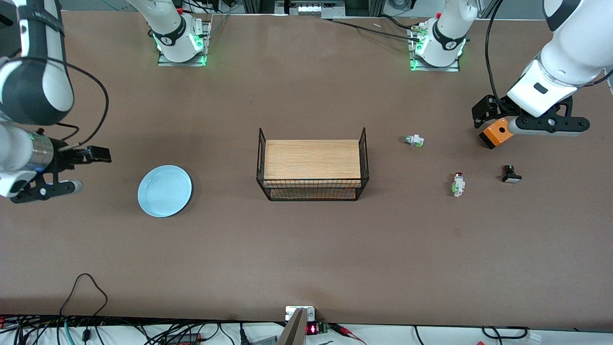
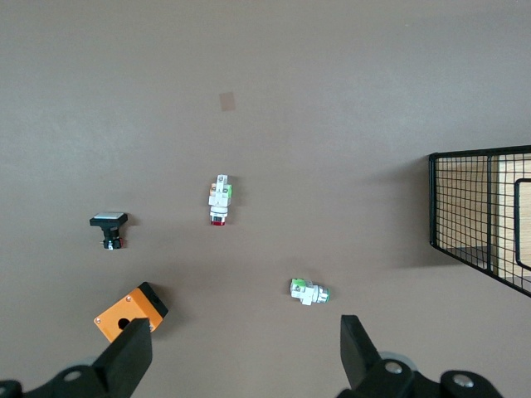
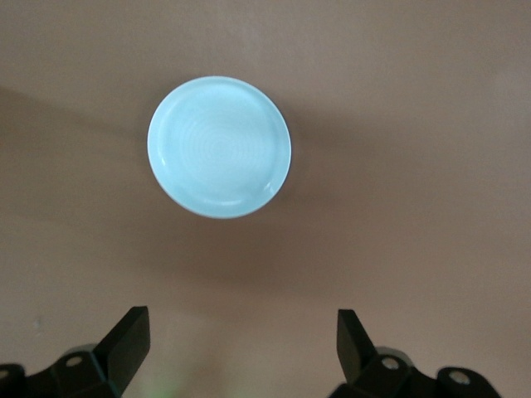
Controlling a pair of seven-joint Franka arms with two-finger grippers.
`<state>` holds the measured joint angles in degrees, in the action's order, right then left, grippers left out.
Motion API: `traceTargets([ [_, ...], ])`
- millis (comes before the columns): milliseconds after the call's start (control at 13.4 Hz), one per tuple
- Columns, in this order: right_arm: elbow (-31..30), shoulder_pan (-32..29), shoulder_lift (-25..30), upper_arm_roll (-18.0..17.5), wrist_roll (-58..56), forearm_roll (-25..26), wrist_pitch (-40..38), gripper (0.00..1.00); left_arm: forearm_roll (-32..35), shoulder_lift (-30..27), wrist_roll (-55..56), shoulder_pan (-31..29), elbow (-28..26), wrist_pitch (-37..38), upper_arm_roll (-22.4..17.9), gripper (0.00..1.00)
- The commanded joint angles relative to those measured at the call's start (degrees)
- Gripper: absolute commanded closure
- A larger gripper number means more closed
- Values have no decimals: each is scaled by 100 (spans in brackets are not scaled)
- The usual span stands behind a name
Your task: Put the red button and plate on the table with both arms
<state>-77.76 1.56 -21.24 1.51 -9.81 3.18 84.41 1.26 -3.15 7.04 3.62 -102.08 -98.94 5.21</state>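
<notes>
The red button [image 1: 458, 184] [image 2: 219, 200], a small whitish unit with a dark-red cap, lies on the brown table [image 1: 306, 249] toward the left arm's end. My left gripper [image 1: 548, 126] [image 2: 243, 332] hangs open and empty over the table next to an orange box, apart from the button. The light blue plate [image 1: 164, 190] [image 3: 219, 147] lies flat on the table toward the right arm's end. My right gripper [image 1: 45, 190] [image 3: 242, 322] hovers open and empty over bare table beside the plate, touching nothing.
A wood-topped black wire rack [image 1: 312, 165] [image 2: 485, 215] stands mid-table. Near the red button lie a whitish unit without a red cap [image 1: 414, 140] [image 2: 309, 291], a black button with a white cap [image 1: 511, 174] [image 2: 109, 227] and an orange box [image 1: 495, 133] [image 2: 130, 309].
</notes>
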Motion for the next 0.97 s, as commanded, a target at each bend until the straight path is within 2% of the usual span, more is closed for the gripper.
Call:
traceTargets([
  [0,296,81,277,7,470,86,-575,0,-38,78,-133,-28,162,120,-3,0],
  [299,-1,344,830,-2,523,139,-339,0,-38,78,-124,-28,162,120,-3,0],
  [672,33,530,938,-11,533,429,-470,0,-29,86,-124,-28,162,111,-3,0],
  [821,59,416,893,77,541,27,-513,0,-29,86,-124,-28,170,103,-3,0],
  [896,76,398,885,242,541,-88,-635,0,-29,86,-124,-28,162,103,-3,0],
])
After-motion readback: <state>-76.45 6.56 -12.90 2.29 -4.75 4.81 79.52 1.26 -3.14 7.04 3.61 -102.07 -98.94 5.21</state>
